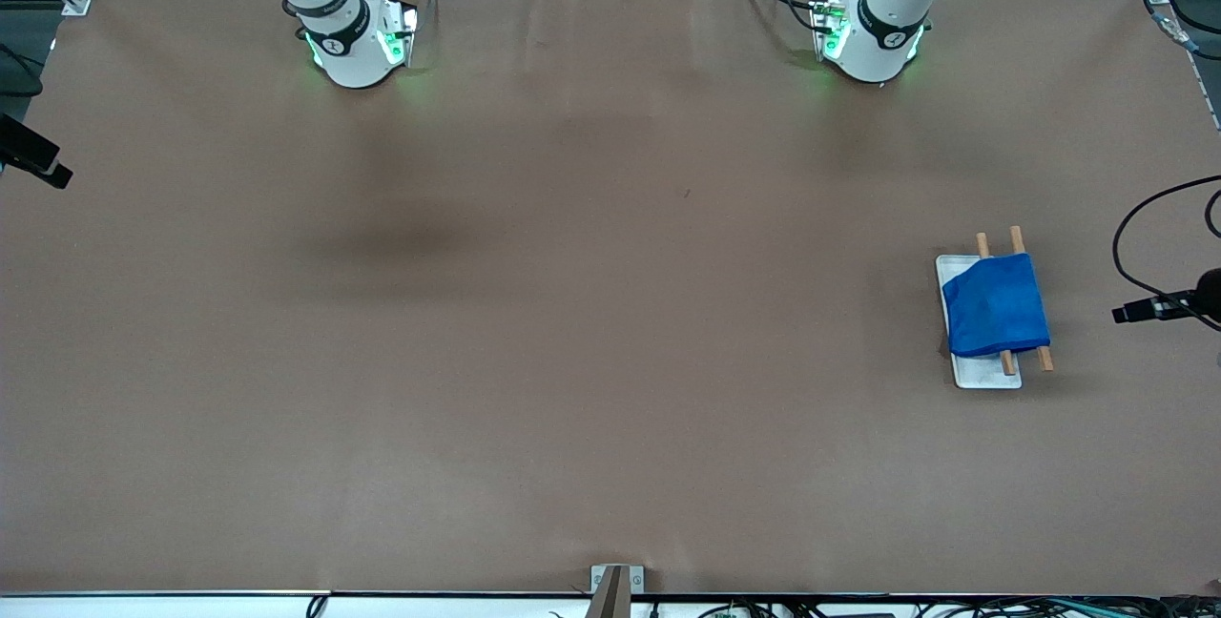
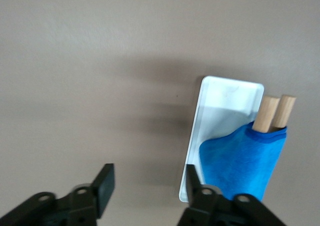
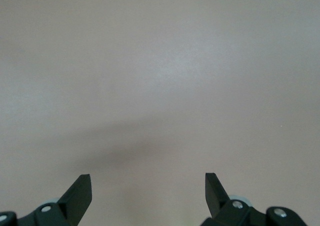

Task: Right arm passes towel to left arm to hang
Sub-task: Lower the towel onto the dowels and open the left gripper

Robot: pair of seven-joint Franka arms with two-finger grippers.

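Blue towel hangs draped over two wooden rods above a white tray, toward the left arm's end of the worktop. Left pincer hovers over the tray's edge, fingers spread and empty. Right pincer waits over bare worktop, spread wide, holding nothing.

Even, soft overhead light covers the brown table, bright with no glare. A broad, faint shadow lies on its middle toward the right arm's end, and green glow spills around both arm bases. The front view is sharp; both wrist views are soft, with blurred shadow bands.
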